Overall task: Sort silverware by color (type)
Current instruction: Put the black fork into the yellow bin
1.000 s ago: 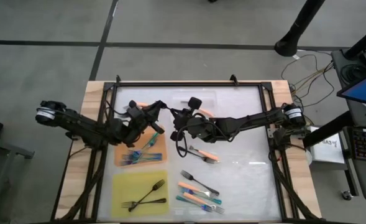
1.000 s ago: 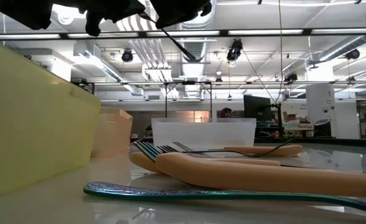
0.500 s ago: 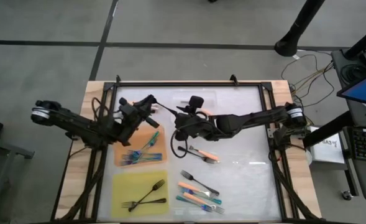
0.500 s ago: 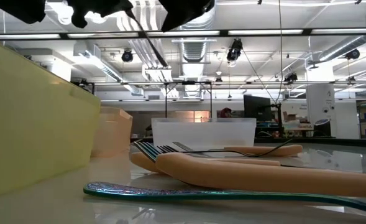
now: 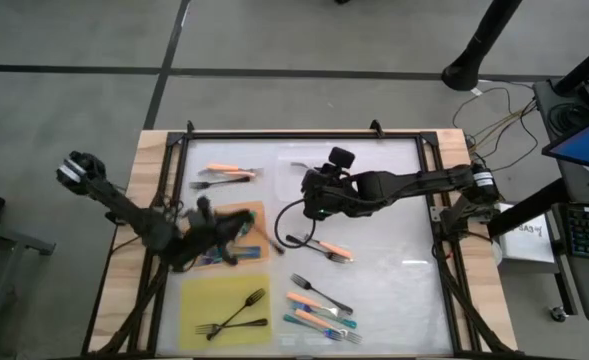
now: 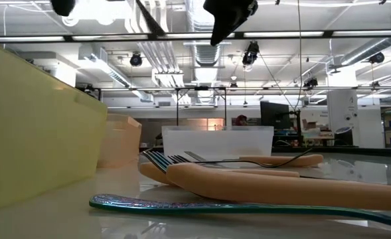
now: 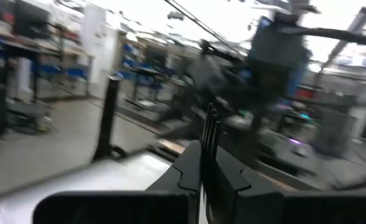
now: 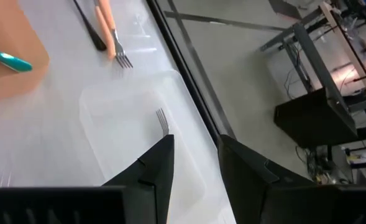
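Note:
My left gripper (image 5: 246,230) hovers over the orange bin (image 5: 256,212), shut on a fork whose thin tines (image 7: 210,124) stick out past its fingertips. Teal forks (image 5: 219,252) lie in that bin. My right gripper (image 5: 312,198) stands open near the clear tray (image 5: 309,158), with nothing between its fingers (image 8: 161,158). In the tray lies a fork with silvery tines (image 8: 163,119). Two orange forks (image 5: 226,171) and a black one (image 5: 208,184) lie at the far left. Two black forks (image 5: 234,315) rest in the yellow bin (image 5: 199,295). My left gripper pinches the fork between its two shut fingers (image 7: 192,165), which lie along it. The tines (image 7: 211,115) reach out beyond the fingertips; the fingers hide the handle. The fingers come about level from the table's left side, and the fork is lifted clear above the orange bin.
An orange fork (image 5: 330,250) and a black one lie mid-table, and a cluster of orange and teal forks (image 5: 320,306) lies toward the near edge. The same forks (image 6: 268,189) fill the low view's foreground. A black frame rail (image 5: 304,133) borders the far edge.
My left gripper, still shut, has swung from the far side beside the tray toward the near-left, ending over the orange bin. My right gripper has drawn back a little toward the table's right edge and has tipped; the two grippers now stand well apart.

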Available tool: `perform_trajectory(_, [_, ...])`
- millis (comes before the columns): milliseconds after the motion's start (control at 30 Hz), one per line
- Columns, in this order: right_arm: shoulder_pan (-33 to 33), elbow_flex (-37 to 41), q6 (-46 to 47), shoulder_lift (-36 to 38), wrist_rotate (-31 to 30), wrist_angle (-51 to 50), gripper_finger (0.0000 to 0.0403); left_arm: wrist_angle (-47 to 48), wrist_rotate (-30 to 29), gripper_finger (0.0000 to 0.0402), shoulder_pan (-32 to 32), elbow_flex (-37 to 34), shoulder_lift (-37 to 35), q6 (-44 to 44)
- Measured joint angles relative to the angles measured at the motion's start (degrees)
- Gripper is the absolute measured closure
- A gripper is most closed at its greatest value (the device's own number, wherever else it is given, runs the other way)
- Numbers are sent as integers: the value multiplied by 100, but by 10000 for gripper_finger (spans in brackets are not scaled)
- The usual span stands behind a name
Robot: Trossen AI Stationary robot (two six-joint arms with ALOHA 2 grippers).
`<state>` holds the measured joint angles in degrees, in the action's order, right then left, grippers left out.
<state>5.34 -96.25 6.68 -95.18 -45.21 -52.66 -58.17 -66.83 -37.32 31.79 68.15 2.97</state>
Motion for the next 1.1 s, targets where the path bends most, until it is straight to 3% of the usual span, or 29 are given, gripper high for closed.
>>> perform_trajectory(367, [0, 28, 274, -9, 15, 12, 293, 28, -2260, 401, -2620, 277, 80, -278])
perform_trajectory(500, [0, 31, 461, -11, 17, 14, 292, 41, -2319, 401, -3212, 452, 267, -302])
perform_trajectory(633, [0, 58, 760, -13, 16, 19, 296, 266, -2323, 401, -3456, 492, 523, 243])
perform_trajectory(1100, [0, 359, 1335, -19, 42, -1, 301, 310, -2319, 402, -3692, 230, 1313, 235])
